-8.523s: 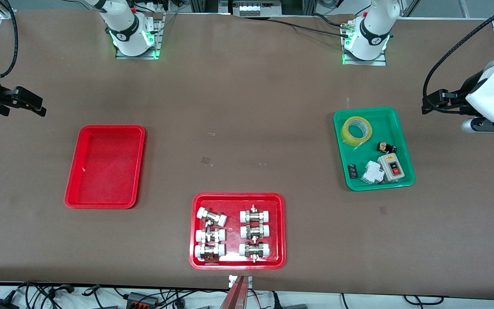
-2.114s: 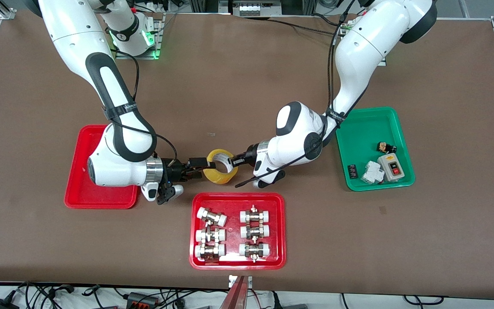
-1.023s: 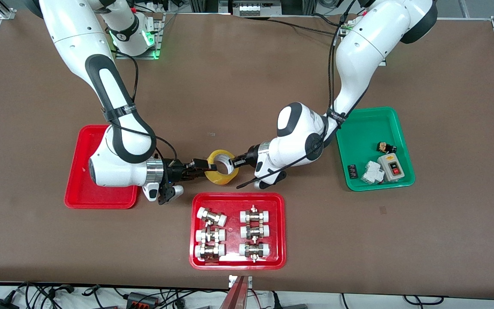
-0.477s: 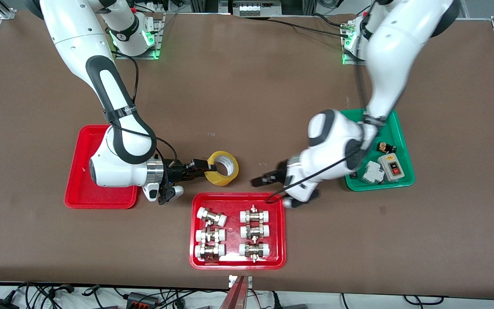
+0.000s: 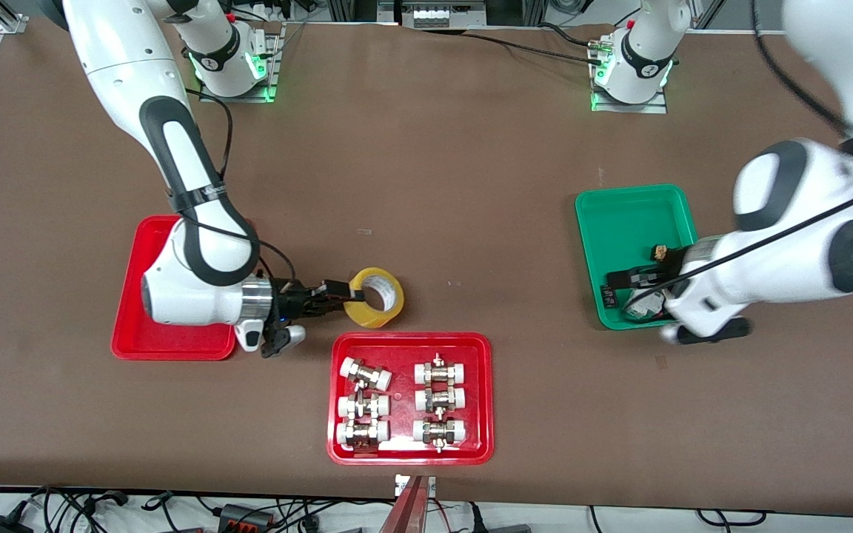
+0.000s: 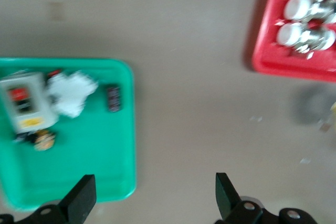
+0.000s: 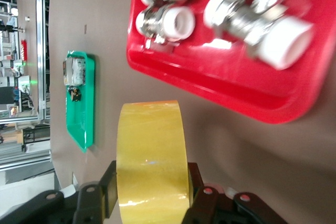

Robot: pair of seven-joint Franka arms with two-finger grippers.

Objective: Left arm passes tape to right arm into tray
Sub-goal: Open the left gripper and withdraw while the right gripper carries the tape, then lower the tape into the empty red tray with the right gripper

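Two arms are seen, and only one carries a load. Toward the right arm's end of the table, the tray (image 5: 138,296) lies partly under that arm's wrist. The right gripper (image 5: 349,295) is clamped on the tape (image 5: 376,297), one finger on each flat side, the roll held over bare table between the tray and the red tray of pipe fittings (image 5: 410,342). The handover is judged done; the carry to the tray is in hand. Next, the roll is to be swung over the tray, lowered inside the rim, then released. The left gripper (image 6: 152,203) is held with jaws apart, empty, over the green tray (image 5: 619,215).
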